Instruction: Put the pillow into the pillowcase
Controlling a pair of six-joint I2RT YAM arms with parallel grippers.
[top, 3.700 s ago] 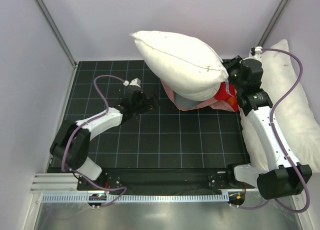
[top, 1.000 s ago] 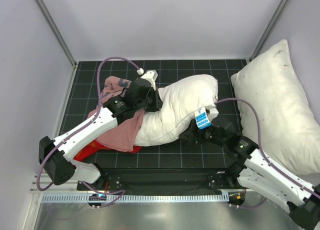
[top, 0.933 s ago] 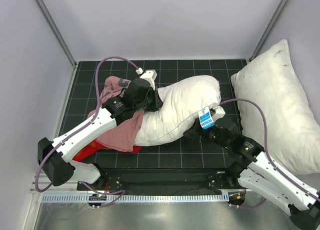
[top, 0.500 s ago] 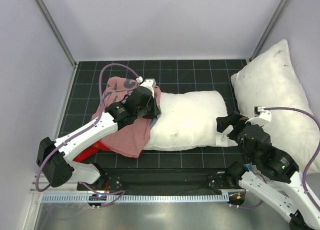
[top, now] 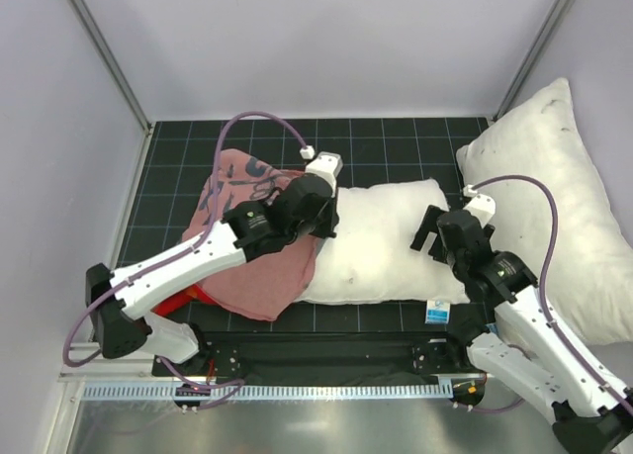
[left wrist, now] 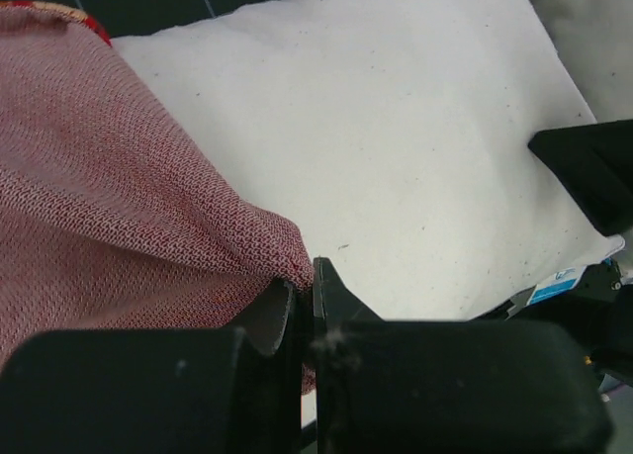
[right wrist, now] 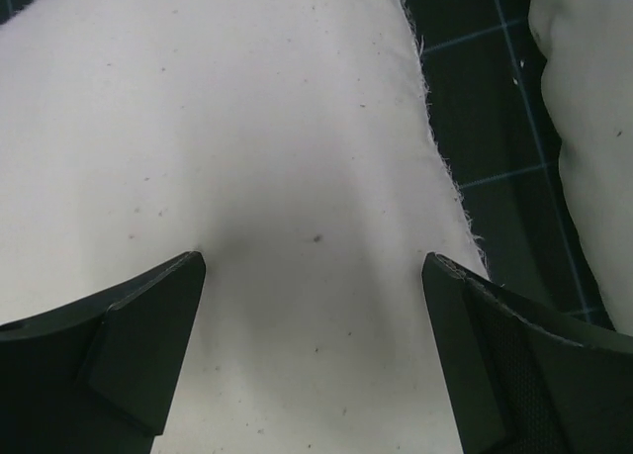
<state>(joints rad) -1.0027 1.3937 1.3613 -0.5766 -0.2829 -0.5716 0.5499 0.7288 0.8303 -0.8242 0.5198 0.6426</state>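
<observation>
pillow (right wrist: 297, 157) under right jaws; pillowcase (left wrist: 119, 207) in left jaws

White pillow (top: 381, 241); faded pink-red pillowcase (top: 282, 281); black mat (top: 396, 142) with pale grid.

A large, long white fabric pillow (top: 554, 197) with dark specks along its edges leans against the right wall, its lower end resting at the right edge of the black tabletop (top: 396, 142) marked with a pale grid. Pale grey walls (top: 326, 48) enclose the space, and a ribbed aluminium rail (top: 297, 390) runs along the near edge.
</observation>
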